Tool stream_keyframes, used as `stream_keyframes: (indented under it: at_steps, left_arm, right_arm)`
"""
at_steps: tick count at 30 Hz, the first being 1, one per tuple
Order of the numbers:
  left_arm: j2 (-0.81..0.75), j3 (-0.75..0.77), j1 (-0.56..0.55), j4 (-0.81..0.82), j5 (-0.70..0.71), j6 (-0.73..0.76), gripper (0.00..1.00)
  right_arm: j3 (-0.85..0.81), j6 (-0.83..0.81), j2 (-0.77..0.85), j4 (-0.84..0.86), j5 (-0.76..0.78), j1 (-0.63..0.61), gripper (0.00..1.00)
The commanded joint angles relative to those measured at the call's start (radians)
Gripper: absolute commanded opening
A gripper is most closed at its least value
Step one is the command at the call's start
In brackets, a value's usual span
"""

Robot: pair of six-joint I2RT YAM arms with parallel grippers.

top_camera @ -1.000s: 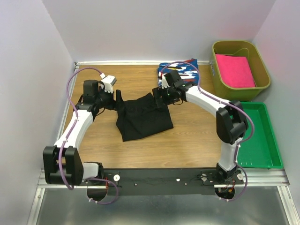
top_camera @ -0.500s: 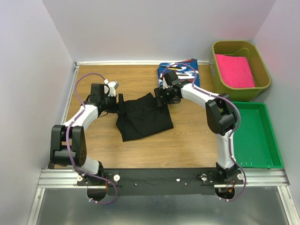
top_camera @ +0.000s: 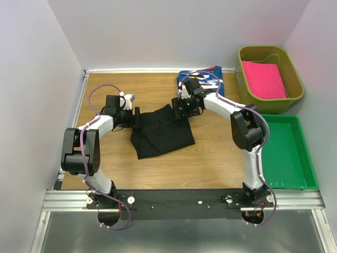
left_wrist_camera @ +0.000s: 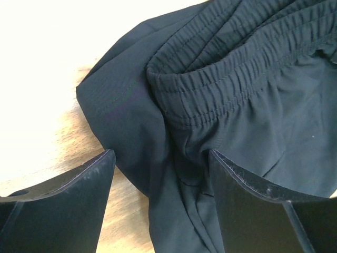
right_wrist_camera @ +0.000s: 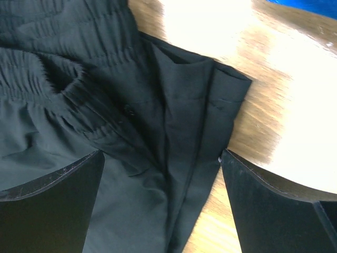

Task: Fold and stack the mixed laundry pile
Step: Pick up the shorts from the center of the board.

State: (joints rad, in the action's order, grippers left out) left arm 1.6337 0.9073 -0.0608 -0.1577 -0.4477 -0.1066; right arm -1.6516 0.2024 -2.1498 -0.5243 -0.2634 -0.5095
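Garment (top_camera: pixel 160 136) unmoved — left hand (top_camera: pixel 136 118), jaws apart, now nearer its corner.

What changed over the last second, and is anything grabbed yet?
The left gripper edged right to the black garment at its left corner as its arm folded up. The right gripper barely shifted at the right corner, its elbow pulling in. Both are open, with nothing grabbed. The garment, blue patterned cloth and pink cloth are unchanged.
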Motion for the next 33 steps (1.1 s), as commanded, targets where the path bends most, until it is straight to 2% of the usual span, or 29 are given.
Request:
stream_keyframes:
  at_steps: [1, 3, 9, 10, 11, 12, 14, 15, 16, 17, 19, 22, 25, 33]
  left_arm:
    - [0.044, 0.015, 0.001, 0.035, 0.009, -0.018, 0.8]
    - [0.07, 0.018, 0.001, 0.043, 0.014, -0.018, 0.8]
    - [0.11, 0.022, 0.001, 0.07, -0.028, -0.033, 0.8]
    - [0.114, 0.021, 0.001, 0.075, -0.035, -0.041, 0.77]
    - [0.118, 0.024, 0.001, 0.076, -0.045, -0.042, 0.66]
    - [0.124, 0.027, 0.001, 0.078, -0.046, -0.044, 0.61]
    - [0.129, 0.034, 0.001, 0.078, -0.046, -0.044, 0.57]
    - [0.129, 0.035, 0.001, 0.076, -0.043, -0.042, 0.57]
    - [0.129, 0.035, 0.001, 0.075, -0.039, -0.042, 0.58]
    - [0.13, 0.035, 0.001, 0.073, -0.033, -0.041, 0.58]
    - [0.129, 0.033, 0.001, 0.072, -0.02, -0.039, 0.58]
    - [0.13, 0.031, 0.003, 0.073, -0.008, -0.042, 0.57]
    - [0.132, 0.033, 0.003, 0.072, -0.003, -0.044, 0.57]
    - [0.137, 0.045, 0.004, 0.063, 0.006, -0.035, 0.61]
  right_arm:
    - [-0.043, 0.008, -0.061, 0.003, -0.042, 0.003, 0.99]
    - [-0.042, 0.005, -0.073, 0.004, -0.046, 0.003, 0.97]
    - [-0.019, 0.011, -0.099, 0.041, -0.039, 0.003, 0.77]
    - [-0.02, 0.009, -0.101, 0.047, -0.036, 0.003, 0.72]
    - [-0.022, 0.008, -0.102, 0.05, -0.031, 0.003, 0.69]
    - [-0.022, 0.006, -0.102, 0.053, -0.027, 0.003, 0.68]
    - [-0.022, 0.008, -0.101, 0.061, -0.011, 0.005, 0.65]
    - [-0.033, 0.008, -0.101, 0.055, -0.001, 0.003, 0.67]
    - [-0.037, 0.003, -0.101, 0.037, 0.012, 0.003, 0.8]
    - [-0.04, -0.001, -0.096, 0.029, 0.042, 0.003, 0.87]
    - [-0.036, 0.003, -0.075, 0.024, 0.078, 0.003, 0.94]
    - [-0.017, 0.006, -0.036, 0.044, 0.147, 0.003, 0.98]
    - [-0.026, 0.005, -0.042, 0.044, 0.151, 0.005, 1.0]
    - [-0.079, 0.009, -0.071, 0.049, 0.034, 0.011, 1.0]
